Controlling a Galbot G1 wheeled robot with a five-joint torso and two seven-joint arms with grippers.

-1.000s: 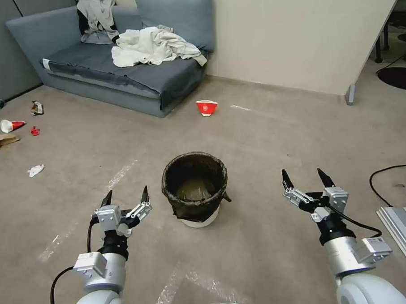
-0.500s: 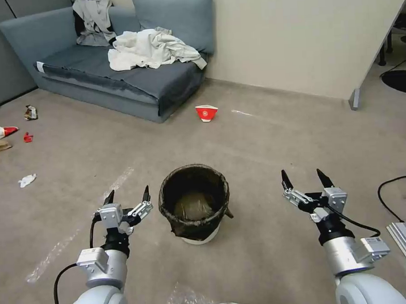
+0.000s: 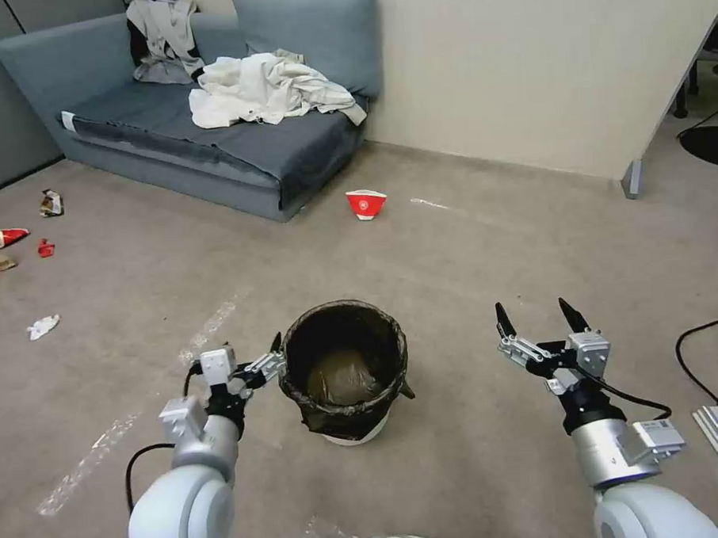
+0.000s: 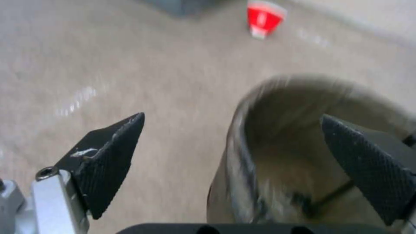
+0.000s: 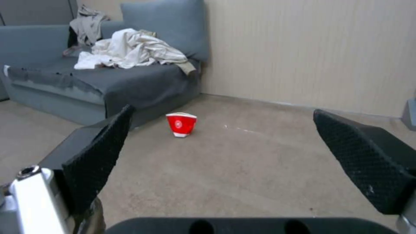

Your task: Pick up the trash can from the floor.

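Beige-grey floor (image 3: 469, 256) with faint tape marks, grey sofa (image 3: 211, 141) and cream wall behind.

Left gripper (image 3: 252, 361) spread wide at the left rim of the trash can (image 3: 344, 377); in the left wrist view, one finger (image 4: 108, 156) outside over carpet, the other over the bin's mouth, the bagged rim (image 4: 242, 130) between them, not yet pinched. Contact with the rim: cannot tell.

Trash can upright on the floor, straight ahead of the robot, dark bag folded over its rim, white base showing below.

Right gripper (image 3: 540, 324) also spread, hovering well to the right of the bin, holding nothing, aimed toward the sofa.

Farther out: red-and-white paper cup (image 3: 366, 204) near the sofa's corner, crumpled white clothes (image 3: 264, 87) on the seat, scraps of litter (image 3: 24, 236) off to the left, black cable (image 3: 699, 341) at the right.

Progress, judged: approach about done, rim straddled; closing on the rim and lifting clear of the floor both left to do.
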